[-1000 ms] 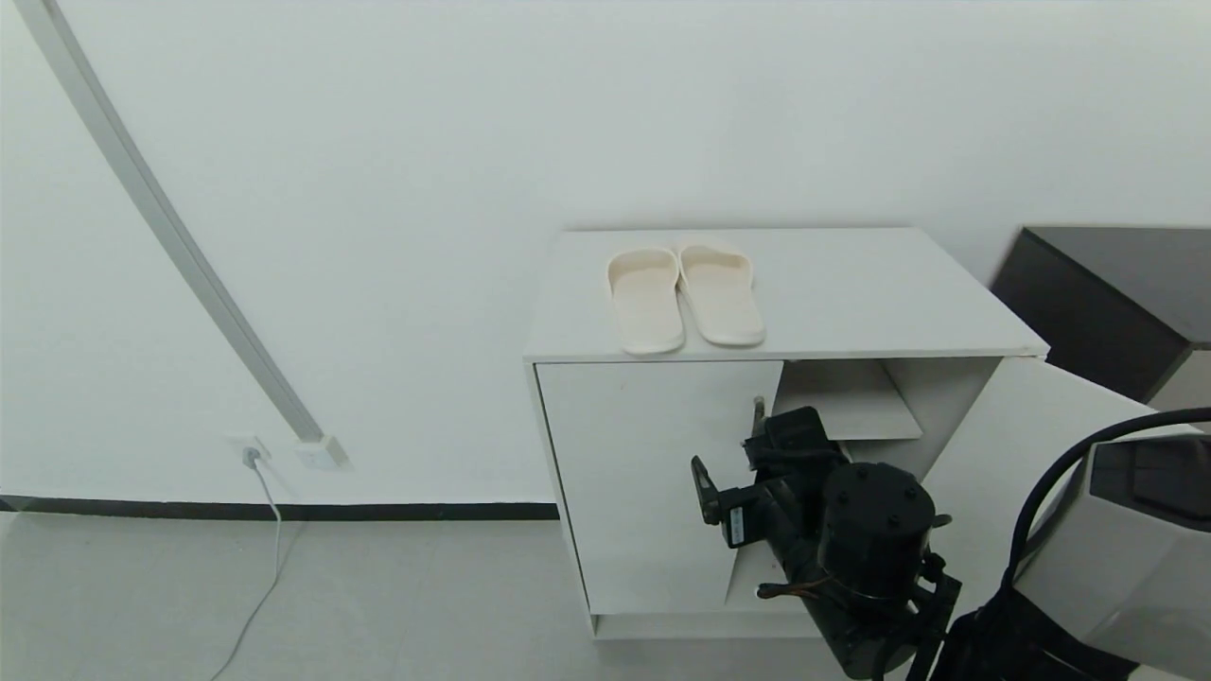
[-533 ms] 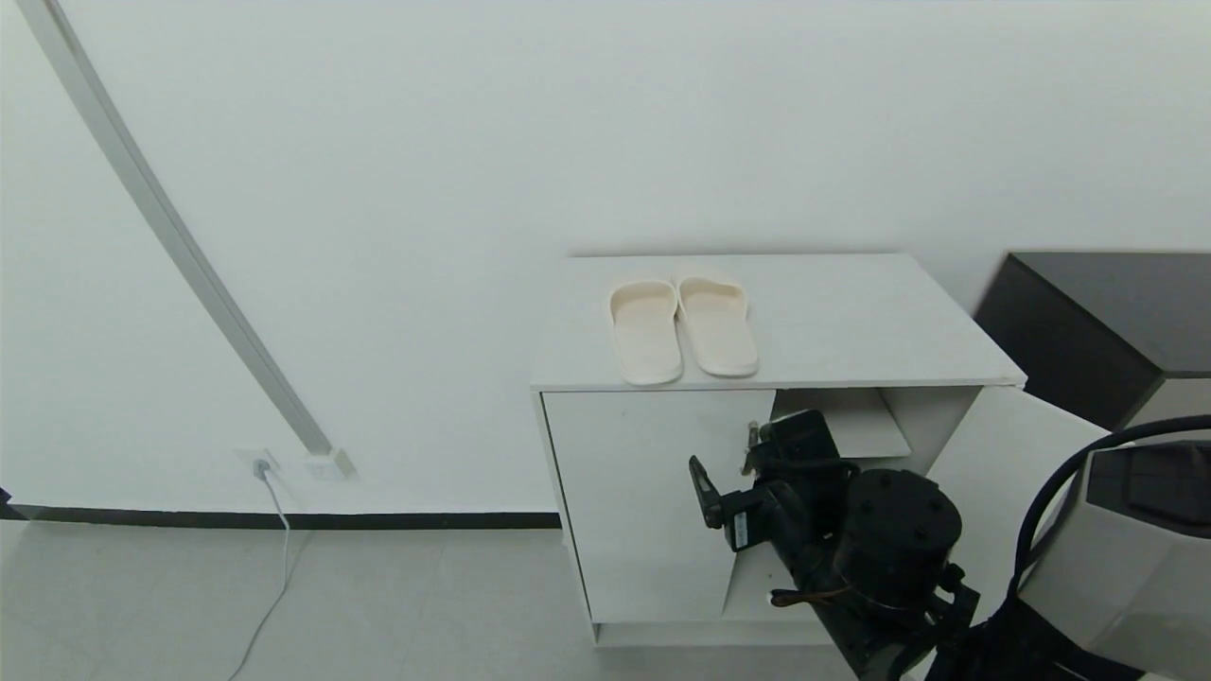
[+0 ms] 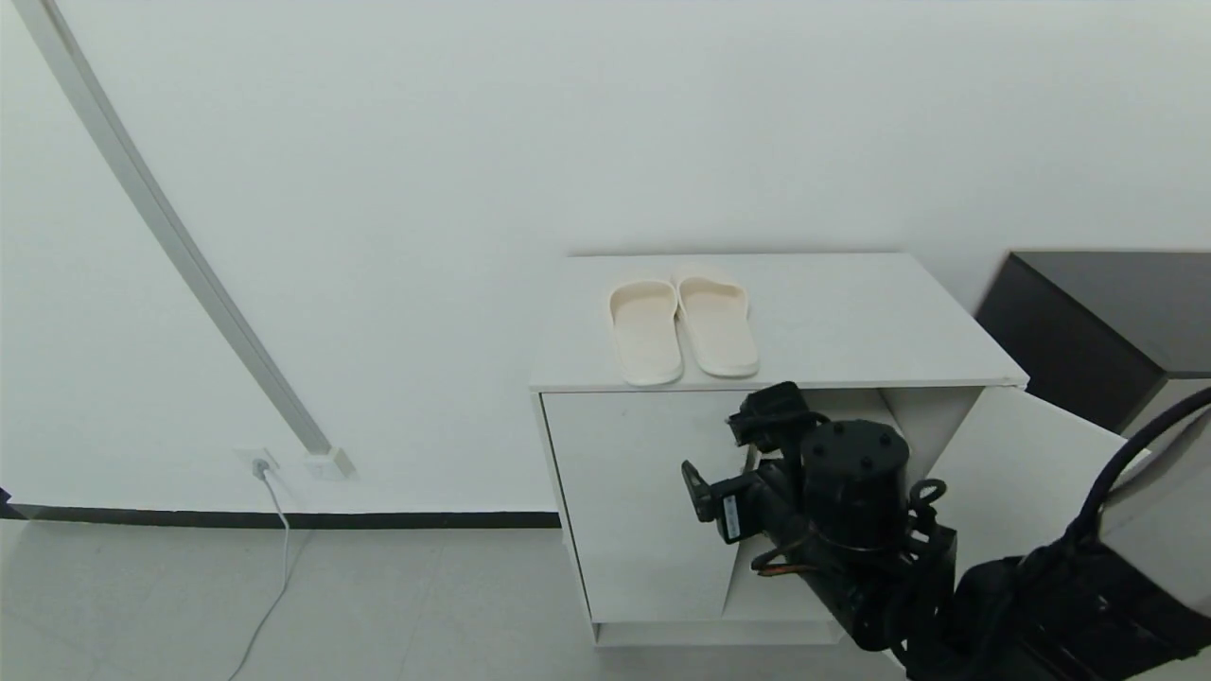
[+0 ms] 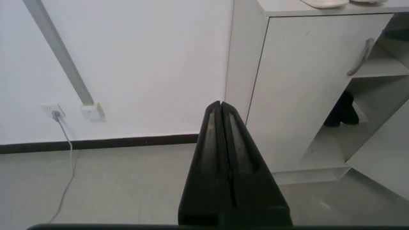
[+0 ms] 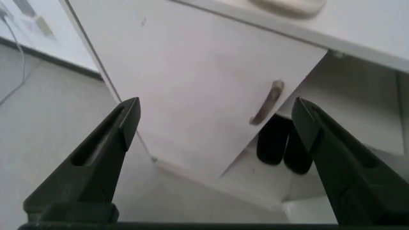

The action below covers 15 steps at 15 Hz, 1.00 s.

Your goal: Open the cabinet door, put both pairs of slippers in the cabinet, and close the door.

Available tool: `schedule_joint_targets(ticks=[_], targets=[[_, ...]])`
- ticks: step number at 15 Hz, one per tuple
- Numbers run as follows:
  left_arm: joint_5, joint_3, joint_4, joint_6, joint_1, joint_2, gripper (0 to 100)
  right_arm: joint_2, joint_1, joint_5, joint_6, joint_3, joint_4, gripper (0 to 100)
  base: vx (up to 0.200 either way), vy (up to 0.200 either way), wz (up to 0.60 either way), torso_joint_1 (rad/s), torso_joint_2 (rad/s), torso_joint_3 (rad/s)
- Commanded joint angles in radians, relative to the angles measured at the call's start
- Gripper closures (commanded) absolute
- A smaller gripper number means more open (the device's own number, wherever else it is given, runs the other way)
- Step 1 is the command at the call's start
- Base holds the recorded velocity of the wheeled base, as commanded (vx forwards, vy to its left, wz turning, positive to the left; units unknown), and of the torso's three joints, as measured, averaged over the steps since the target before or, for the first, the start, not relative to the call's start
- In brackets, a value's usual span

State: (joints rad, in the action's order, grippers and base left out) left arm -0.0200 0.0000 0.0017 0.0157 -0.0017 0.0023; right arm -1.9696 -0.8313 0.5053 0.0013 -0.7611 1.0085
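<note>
- Slippers, cream pair: side by side on the cabinet top, near its front edge, above the left door.
- Dark pair: inside the cabinet on the bottom board, just behind the left door's free edge and below the shelf.
- Right door stands wide open. The left door is shut, with its handle at the inner edge.
- Right hand: released and empty, fingers spread wide. It faces the handle edge of the left door without touching it. In the head view its arm stands before the open half and covers part of the opening.
- Left hand: clenched on nothing, fingers pressed together. It is left of the cabinet and apart from it, over the floor.
- Surroundings: wall socket left of the cabinet; slanted grey conduit on the wall; dark box to the right, near the open door.
</note>
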Motion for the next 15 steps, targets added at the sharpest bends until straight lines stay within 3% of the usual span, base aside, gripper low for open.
schedule_joint_targets(ticks=[1, 5, 12, 15], targets=[[0.000, 0.000, 0.000, 0.000, 0.000, 0.001, 100, 0.107, -0.009, 0.002, 0.083, -0.196, -0.228, 0, 0.000, 0.000, 0.00, 0.000, 0.00, 0.000], [0.000, 0.000, 0.000, 0.001, 0.000, 0.001, 100, 0.092, -0.005, 0.010, 0.152, -0.458, -0.515, 0, 0.000, 0.000, 0.00, 0.000, 0.00, 0.000], [-0.001, 0.000, 0.000, -0.002, 0.000, 0.001, 100, 0.001, -0.003, 0.019, 0.144, -0.535, -0.510, 0, 0.000, 0.000, 0.00, 0.000, 0.00, 0.000], [-0.001, 0.000, 0.000, -0.002, 0.000, 0.001, 100, -0.011, 0.004, 0.021, 0.144, -0.535, -0.508, 0, 0.200, 0.000, 0.00, -0.001, 0.00, 0.001]])
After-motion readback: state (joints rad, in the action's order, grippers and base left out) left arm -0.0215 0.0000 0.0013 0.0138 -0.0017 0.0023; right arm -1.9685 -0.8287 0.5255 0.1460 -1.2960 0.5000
